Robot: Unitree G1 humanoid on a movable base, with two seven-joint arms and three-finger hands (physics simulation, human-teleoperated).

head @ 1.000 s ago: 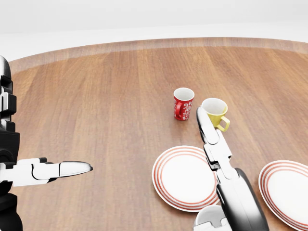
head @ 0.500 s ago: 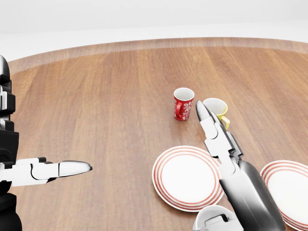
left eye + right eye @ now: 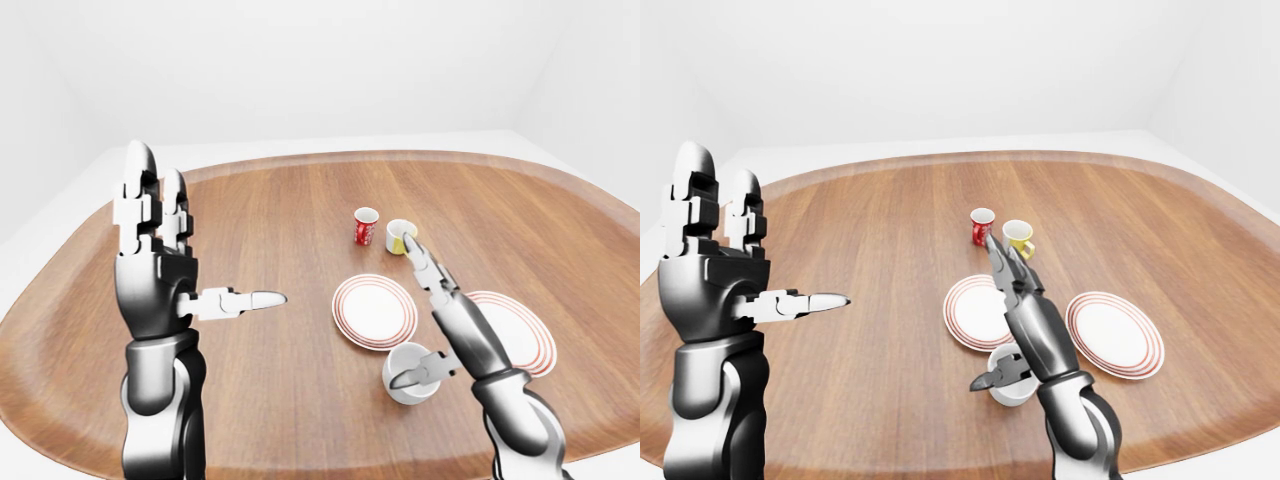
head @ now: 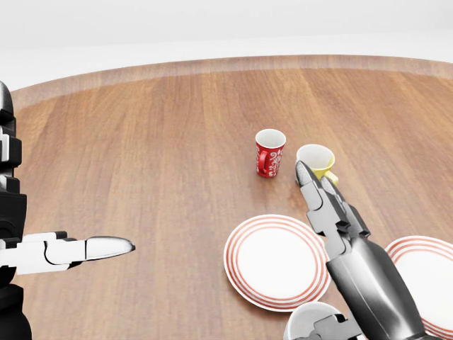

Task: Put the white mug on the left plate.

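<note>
Left-eye view: wooden table [image 3: 280, 220] under white walls. Left hand [image 3: 160, 262] raised upright at left, fingers close together, thumb [image 3: 245, 299] pointing right, holding nothing. Right hand [image 3: 432, 302] stretched flat over the near right of the table, long fingers [image 3: 415, 252] straight and wide, tips reaching toward the yellow mug [image 3: 400, 237]. White mug [image 3: 408, 372] upright on the table, near edge, just below the left plate [image 3: 374, 311] and not on it; right thumb [image 3: 418, 372] in the air above it, other fingers clear of it. Right plate [image 3: 517, 330] partly behind the forearm. Red mug [image 3: 366, 226] far of the plates, just left of the yellow one.

Head view: only the white mug's rim visible at the bottom edge, thumb across it. Left plate bare.

Right-eye view: white mug just near of the left plate, beside the right wrist; both hands open as above.
</note>
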